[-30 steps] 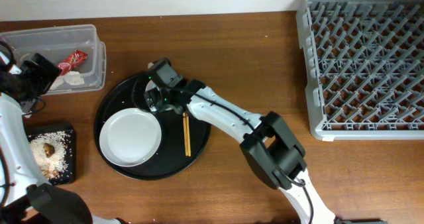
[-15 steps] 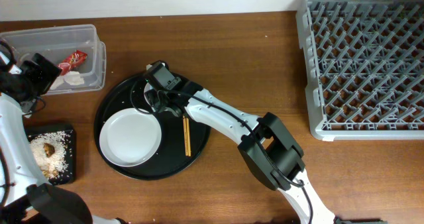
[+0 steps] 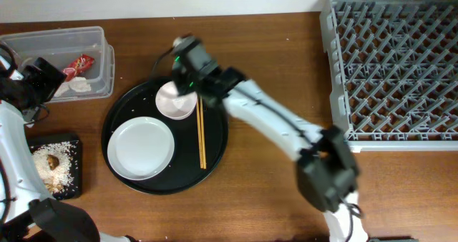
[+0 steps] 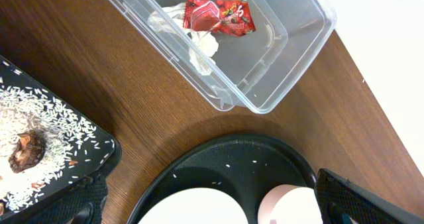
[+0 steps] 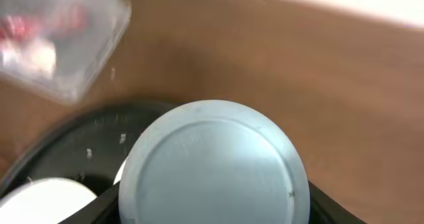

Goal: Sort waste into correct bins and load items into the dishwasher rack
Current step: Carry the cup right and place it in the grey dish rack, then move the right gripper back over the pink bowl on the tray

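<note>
My right gripper point(image 3: 187, 61) is shut on the light blue cup point(image 5: 212, 164) and holds it above the back rim of the round black tray point(image 3: 215, 160); the cup's base fills the right wrist view. On that tray lie the white plate point(image 3: 141, 147), the small white bowl point(image 3: 176, 101) and the two chopsticks point(image 3: 201, 136). My left gripper point(image 3: 41, 76) is open and empty beside the clear tub point(image 3: 100, 38), which holds the red wrapper point(image 4: 218, 15) and the tissue point(image 4: 199, 45). The flat black tray point(image 3: 74, 147) holds rice point(image 4: 46, 118) and the brown lump point(image 4: 25, 151).
The grey dishwasher rack point(image 3: 393, 66) stands at the far right, with bare wooden table between it and the round tray. The wall runs along the table's back edge. A few rice grains lie on the round tray point(image 4: 228, 166).
My right gripper has risen and moved back and to the right with the light blue cup in it. The white bowl, hidden under the arm before, now shows. The left arm has not moved.
</note>
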### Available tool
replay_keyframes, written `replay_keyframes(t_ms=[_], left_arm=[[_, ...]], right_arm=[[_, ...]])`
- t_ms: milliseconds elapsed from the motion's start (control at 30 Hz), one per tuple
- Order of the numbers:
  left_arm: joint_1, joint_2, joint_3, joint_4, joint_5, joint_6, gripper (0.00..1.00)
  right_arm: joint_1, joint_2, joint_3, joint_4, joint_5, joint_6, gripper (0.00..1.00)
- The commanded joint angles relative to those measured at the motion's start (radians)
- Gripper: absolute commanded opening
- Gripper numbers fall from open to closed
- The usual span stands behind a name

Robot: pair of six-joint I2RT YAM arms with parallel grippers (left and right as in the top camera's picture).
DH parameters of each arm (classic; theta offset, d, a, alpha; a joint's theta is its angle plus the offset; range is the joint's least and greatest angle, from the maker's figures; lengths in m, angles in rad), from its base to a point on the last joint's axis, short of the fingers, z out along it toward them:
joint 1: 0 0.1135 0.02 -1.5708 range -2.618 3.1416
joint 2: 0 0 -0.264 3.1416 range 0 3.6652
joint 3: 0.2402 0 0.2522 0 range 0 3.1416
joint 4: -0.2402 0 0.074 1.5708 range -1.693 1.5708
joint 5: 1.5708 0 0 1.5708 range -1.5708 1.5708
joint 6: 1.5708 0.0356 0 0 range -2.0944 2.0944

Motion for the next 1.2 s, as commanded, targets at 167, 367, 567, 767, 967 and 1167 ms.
replay_keyframes(t_ms=[167, 367, 567, 767, 967, 1167], left_arm=[[0.004, 0.0, 0.001, -0.002, 0.003, -0.009, 0.99], [0.004, 0.0, 0.001, -0.002, 0.003, -0.01, 0.99], [0.004, 0.0, 0.001, -0.002, 0.003, -0.009, 0.99], [0.004, 0.0, 0.001, -0.002, 0.003, -0.01, 0.99], [0.002, 0.0, 0.001, -0.002, 0.003, -0.009, 0.99], [0.002, 0.0, 0.001, -0.001, 0.003, -0.009, 0.99]], right_arm=[[-0.454, -0.349, 0.018, -0.145, 0.006, -0.079, 0.61], [-0.918, -0.353, 0.017, -0.269, -0.018, -0.09, 0.61], [-1.224, -0.282, 0.017, -0.268, -0.111, -0.183, 0.65], [-1.333, -0.145, 0.017, -0.262, -0.111, -0.217, 0.66], [-1.347, -0.034, 0.017, -0.28, -0.111, -0.217, 0.71], [-1.338, -0.042, 0.018, -0.31, -0.123, -0.208, 0.86]])
